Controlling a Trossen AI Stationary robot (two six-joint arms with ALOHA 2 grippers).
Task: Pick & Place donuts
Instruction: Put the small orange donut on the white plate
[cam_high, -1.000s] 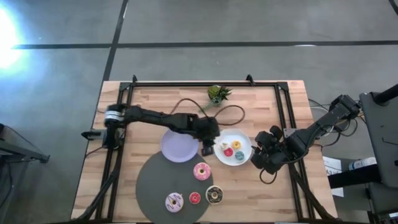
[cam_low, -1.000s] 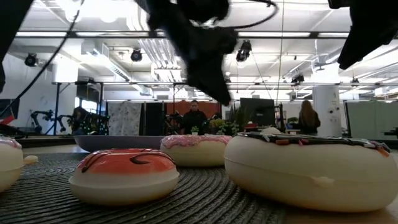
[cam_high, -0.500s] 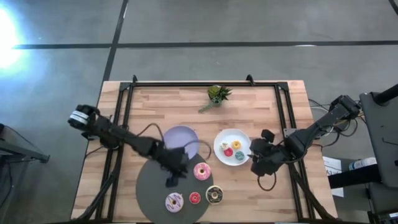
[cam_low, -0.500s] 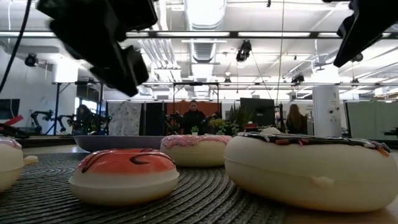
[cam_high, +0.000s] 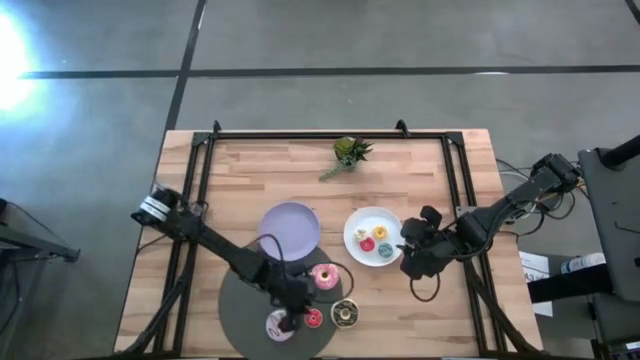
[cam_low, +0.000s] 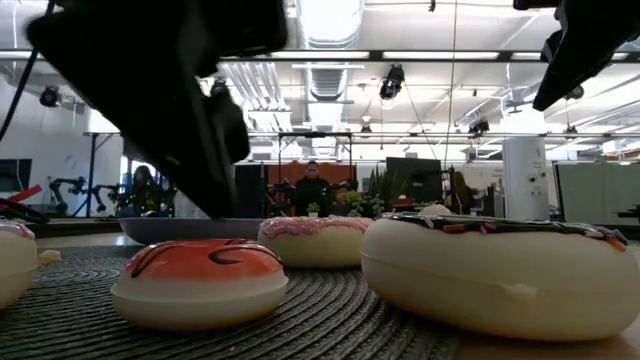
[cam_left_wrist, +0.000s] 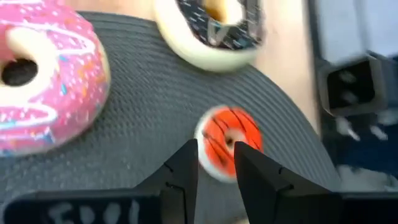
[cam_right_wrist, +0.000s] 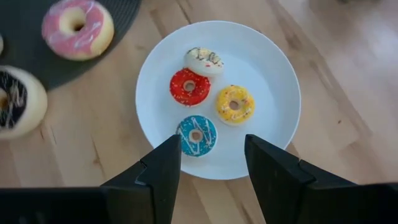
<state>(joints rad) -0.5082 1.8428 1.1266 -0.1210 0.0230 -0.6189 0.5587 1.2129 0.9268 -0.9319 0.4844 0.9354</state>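
Four small donuts, a red one (cam_right_wrist: 189, 87), a yellow one (cam_right_wrist: 234, 104), a teal one (cam_right_wrist: 196, 135) and a white one with dark drizzle (cam_right_wrist: 204, 60), already lie together on the white plate (cam_right_wrist: 273, 68), which suggests the job is roughly half done. Four more sit on the dark grey mat (cam_high: 240, 300): a large pink donut (cam_high: 324, 276), a chocolate-topped one (cam_high: 345, 313), a little orange-red one (cam_left_wrist: 227, 144) and a pink-and-white one (cam_high: 278, 325) partly under the left arm. The lilac plate (cam_high: 290, 227) carries nothing. The left gripper (cam_left_wrist: 214, 163) hangs low over the mat with its fingers spread slightly, the orange-red donut showing in the gap between them; nothing is pinched, and this looks like the next pick. The right gripper (cam_right_wrist: 211, 163) hovers above the counter (cam_high: 420, 170) beside the white plate, fingers partly open and holding nothing, apparently waiting. What remains, by my reading, is to move the mat's donuts onto a plate.
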